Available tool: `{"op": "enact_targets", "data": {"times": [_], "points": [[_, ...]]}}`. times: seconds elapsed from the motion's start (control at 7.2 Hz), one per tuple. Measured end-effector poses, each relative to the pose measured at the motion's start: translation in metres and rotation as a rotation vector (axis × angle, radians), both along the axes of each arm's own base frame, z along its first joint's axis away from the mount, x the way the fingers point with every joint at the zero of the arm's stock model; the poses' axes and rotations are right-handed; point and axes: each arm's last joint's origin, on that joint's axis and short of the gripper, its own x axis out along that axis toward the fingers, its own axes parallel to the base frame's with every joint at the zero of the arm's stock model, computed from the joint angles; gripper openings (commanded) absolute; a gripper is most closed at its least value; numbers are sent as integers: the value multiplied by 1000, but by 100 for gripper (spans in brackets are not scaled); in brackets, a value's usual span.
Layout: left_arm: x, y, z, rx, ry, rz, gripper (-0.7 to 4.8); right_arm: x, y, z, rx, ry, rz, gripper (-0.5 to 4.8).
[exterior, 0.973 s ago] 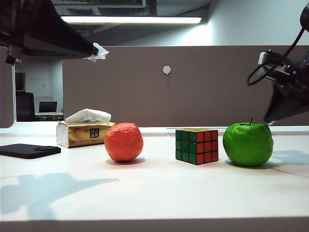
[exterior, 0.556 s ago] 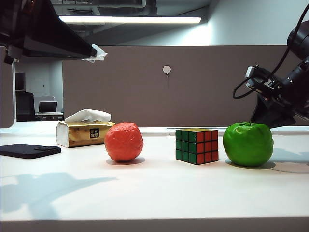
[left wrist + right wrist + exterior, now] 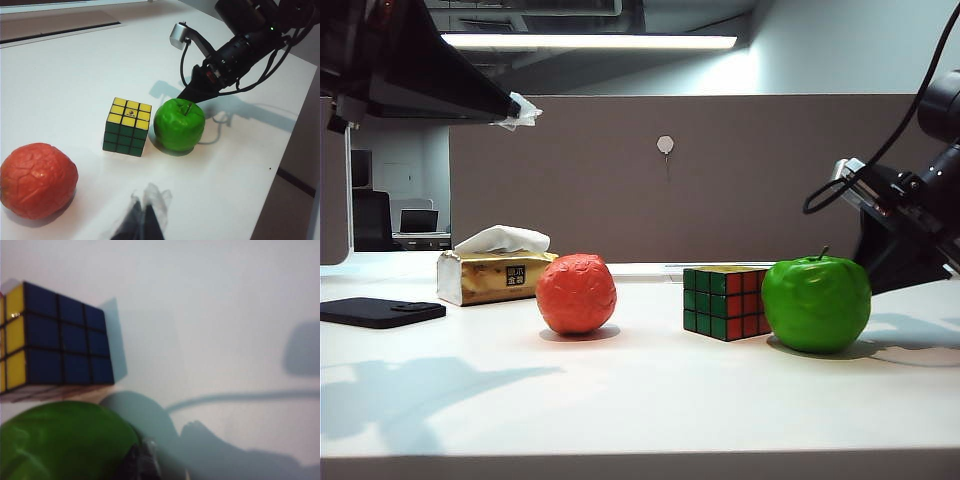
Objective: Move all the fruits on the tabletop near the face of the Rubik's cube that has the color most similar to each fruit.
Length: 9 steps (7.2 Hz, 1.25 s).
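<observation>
The right gripper (image 3: 192, 92), jaws shut, is nudging the green apple (image 3: 817, 304) leftward until it is touching the Rubik's cube (image 3: 726, 301)'s red face, the wrong side; the left gripper (image 3: 142, 220) is hovering clenched above the tabletop (image 3: 640, 400).

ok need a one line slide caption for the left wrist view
Right gripper behind the green apple beside the Rubik's cube; orange apart, left gripper hovering.

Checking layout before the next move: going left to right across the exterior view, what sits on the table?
Black pad → tissue box → orange → Rubik's cube → green apple, with the right gripper behind it.
</observation>
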Motion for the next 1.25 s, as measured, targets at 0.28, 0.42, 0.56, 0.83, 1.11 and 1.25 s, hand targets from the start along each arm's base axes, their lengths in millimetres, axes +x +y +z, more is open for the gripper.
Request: {"op": "enact_targets", "data": {"times": [0.28,0.42,0.56,0.83,1.11,1.25], "points": [[0,0,0,1,2,0,-5,-14,19,-4,12,84,137,-1],[0,0,0,1,2,0,-5,-17,29,-5,10,93,172,-1],[0,0,0,1,2,0,-5,-24,52,-5,7,109,253,-1],[0,0,-1,4,8,0,-5,-31,52,-7,-18,178,268,-1],[0,0,-2,14,16,15,-5,-57,56,18,24,204,378,-1],[0,0,-2,14,16,15,-5,-63,73,18,25,193,448,-1]]}}
